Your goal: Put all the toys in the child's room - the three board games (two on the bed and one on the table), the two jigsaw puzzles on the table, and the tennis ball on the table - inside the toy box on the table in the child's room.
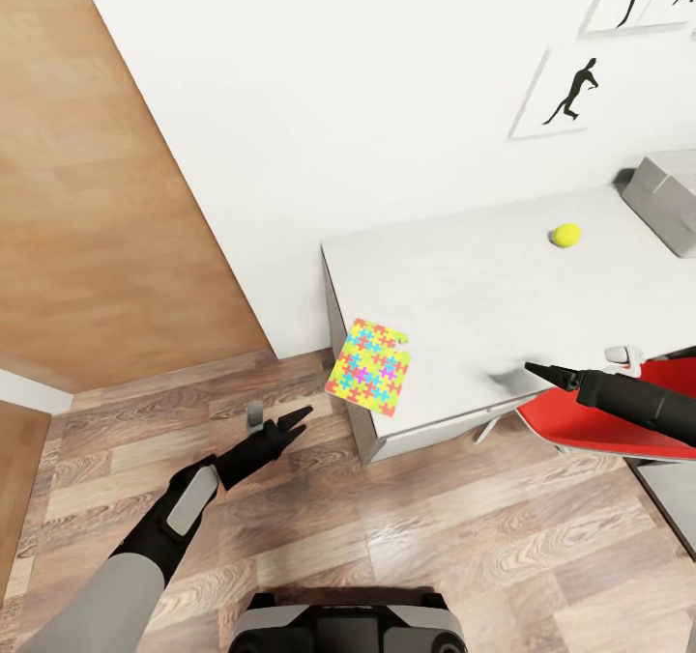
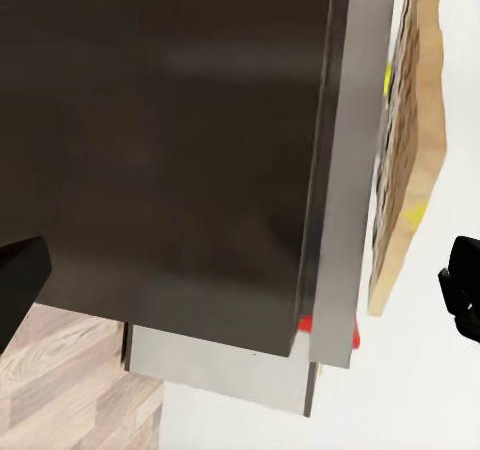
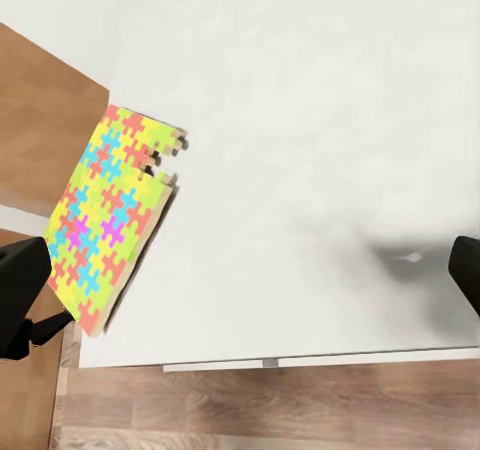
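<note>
A bright multicoloured jigsaw puzzle point(image 1: 368, 367) lies on the front left corner of the light-grey table point(image 1: 483, 296), overhanging the edge. In the right wrist view the jigsaw puzzle point(image 3: 110, 215) has a stepped edge, like two sheets stacked. The tennis ball point(image 1: 566, 236) rests farther back on the table, and the grey toy box point(image 1: 665, 192) stands at the far right. My left gripper point(image 1: 295, 422) hangs open over the floor, left of the table and below the puzzle. My right gripper point(image 1: 537, 372) is open above the table's front part, right of the puzzle. The board games are out of view.
A red chair point(image 1: 590, 421) is tucked under the table's front right, below my right arm. A wooden door point(image 1: 106, 199) stands at the left, and a white wall with framed pictures behind the table. The left wrist view looks at the table's dark left side.
</note>
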`<state>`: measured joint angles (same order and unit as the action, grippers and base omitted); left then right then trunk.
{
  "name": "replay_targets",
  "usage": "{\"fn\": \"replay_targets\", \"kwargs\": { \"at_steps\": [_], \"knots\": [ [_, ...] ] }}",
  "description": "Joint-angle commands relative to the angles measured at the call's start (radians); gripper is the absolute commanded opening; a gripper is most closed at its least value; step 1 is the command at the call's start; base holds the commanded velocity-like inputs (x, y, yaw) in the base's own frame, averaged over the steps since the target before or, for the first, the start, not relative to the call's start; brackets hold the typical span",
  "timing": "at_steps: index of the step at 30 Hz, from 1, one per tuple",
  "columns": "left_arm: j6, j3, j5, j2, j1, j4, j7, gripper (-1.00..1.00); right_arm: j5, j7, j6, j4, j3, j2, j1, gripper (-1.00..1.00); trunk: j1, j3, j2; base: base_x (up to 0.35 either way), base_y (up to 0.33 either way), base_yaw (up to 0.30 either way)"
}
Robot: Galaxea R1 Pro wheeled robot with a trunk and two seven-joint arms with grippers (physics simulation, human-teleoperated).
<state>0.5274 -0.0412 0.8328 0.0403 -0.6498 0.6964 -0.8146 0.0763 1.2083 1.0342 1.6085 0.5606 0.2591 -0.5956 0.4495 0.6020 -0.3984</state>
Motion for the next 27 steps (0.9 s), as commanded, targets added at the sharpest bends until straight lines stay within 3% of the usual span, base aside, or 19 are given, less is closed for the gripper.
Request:
{"fn": "replay_targets", "kwargs": {
  "at_steps": [1,27],
  "knots": [
    [0.007,-0.004,0.011,0.000,-0.005,0.000,0.005,1.00,0.008,0.009,0.007,0.001,0.001,0.000,-0.001,1.00,0.001,0.001,-0.002,0.000,0.000,-0.005],
    [0.012,-0.009,0.015,-0.010,-0.060,0.002,0.022,1.00,0.008,0.008,0.006,0.001,0.001,0.000,-0.001,1.00,0.001,0.001,-0.002,0.000,0.000,-0.001]
  ]
}}
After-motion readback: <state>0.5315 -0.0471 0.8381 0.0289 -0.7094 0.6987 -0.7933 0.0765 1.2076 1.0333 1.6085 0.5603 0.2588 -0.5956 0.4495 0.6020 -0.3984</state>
